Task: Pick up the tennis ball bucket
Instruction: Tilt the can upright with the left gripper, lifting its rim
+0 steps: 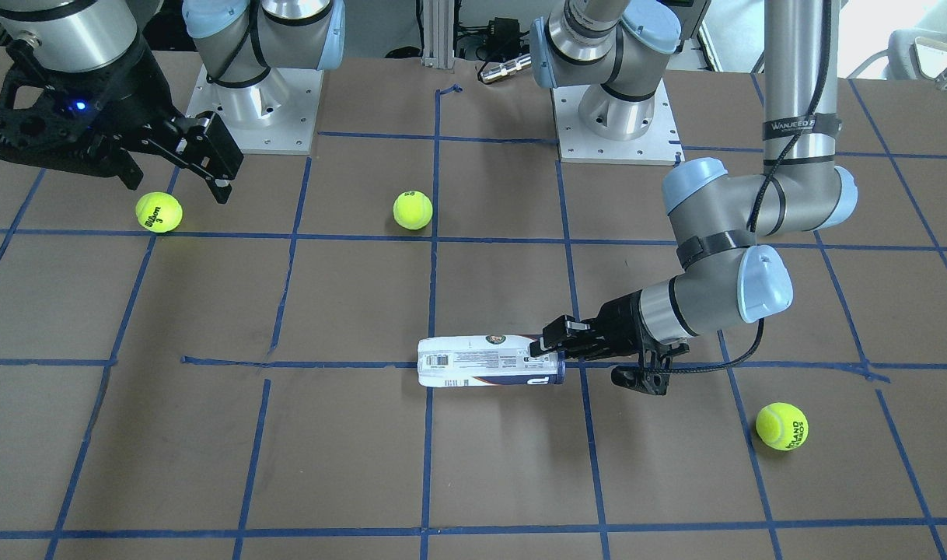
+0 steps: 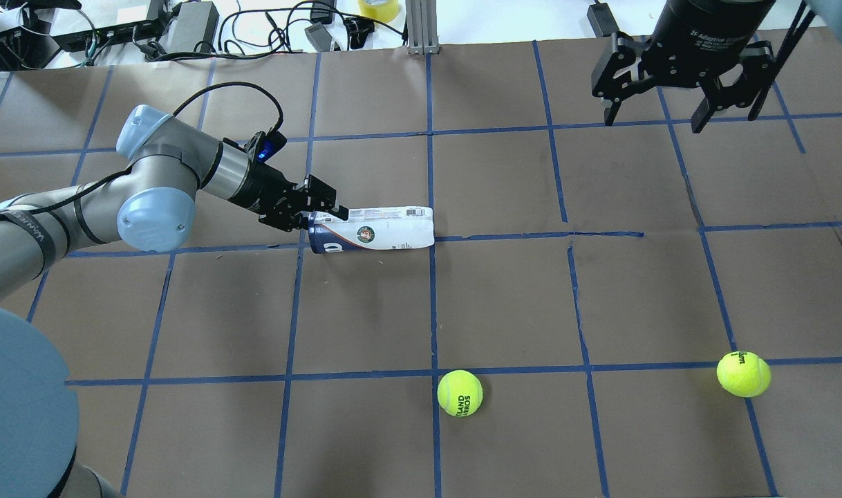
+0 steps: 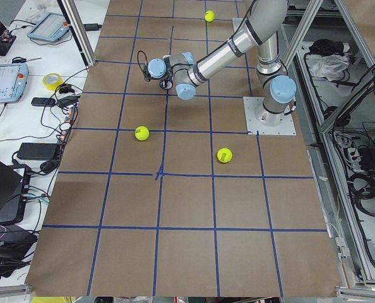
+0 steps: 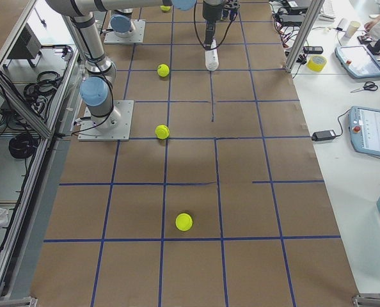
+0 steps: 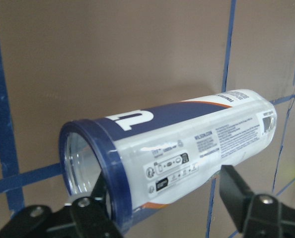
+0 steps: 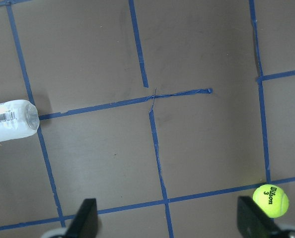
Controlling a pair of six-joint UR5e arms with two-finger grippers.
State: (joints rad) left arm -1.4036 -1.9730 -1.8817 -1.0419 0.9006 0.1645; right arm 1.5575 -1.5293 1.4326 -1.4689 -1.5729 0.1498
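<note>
Left gripper (image 2: 324, 220) spread at 9 o'clock end of slim white navy-banded tennis-ball can (image 2: 383, 230); right gripper (image 2: 653, 124) spread, yellow tennis ball (image 2: 743, 374) at its 5 o'clock.

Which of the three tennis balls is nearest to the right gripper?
The Wilson 3 ball, lying just below the right gripper. The middle ball and the third ball lie much farther away.

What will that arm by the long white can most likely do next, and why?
Probably close its jaws. The left gripper has its jaws on either side of the navy end of the tennis ball bucket, which lies on its side on the table. I cannot tell whether they grip firmly yet, hence "probably".
</note>
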